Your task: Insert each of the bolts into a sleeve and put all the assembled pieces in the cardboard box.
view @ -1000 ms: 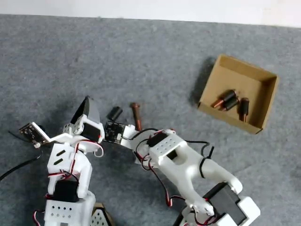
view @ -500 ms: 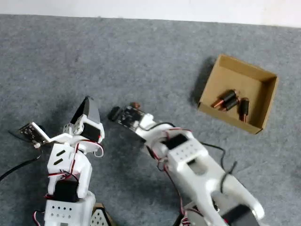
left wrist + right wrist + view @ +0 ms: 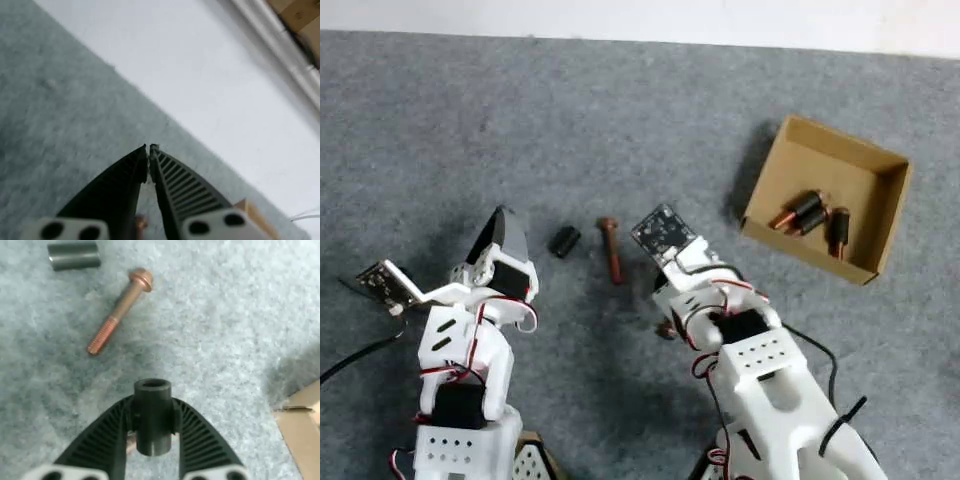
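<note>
**Q:** Left side first. What do your left jaws hold?
**A:** Nothing. Your left gripper [image 3: 149, 150] is closed tip to tip on air. The loose sleeve [image 3: 563, 241] lies on the grey mat [image 3: 440, 120] near those tips, off to the side facing the other arm, not touching.

**Q:** And the bolt?
**A:** The loose bolt [image 3: 611, 250] lies flat just past that sleeve, apart from it, between the two grippers. Its long axis runs with the head away from the arm bases and the thread toward them. From your right gripper [image 3: 152, 405] it sits ahead of the tips and off toward the left arm, slanted across the jaw line rather than along it.

**Q:** Right jaws?
**A:** Clamped narrow on the held sleeve [image 3: 153, 427], which stands upright with its hollow end showing. There is a copper glint low beside it; I cannot tell whether a bolt is seated.

**Q:** Which arm for the loose pair?
**A:** Judgement: your left jaws are free and nearer the loose sleeve, while the right is occupied.

**Q:** Container?
**A:** The cardboard box [image 3: 840, 148] lies well apart from your right jaws, on the side away from the left arm. In it are assembled pieces [image 3: 798, 212], dark sleeves with copper ends, lying flat and close together. Probably three, but the count is uncertain.
</note>
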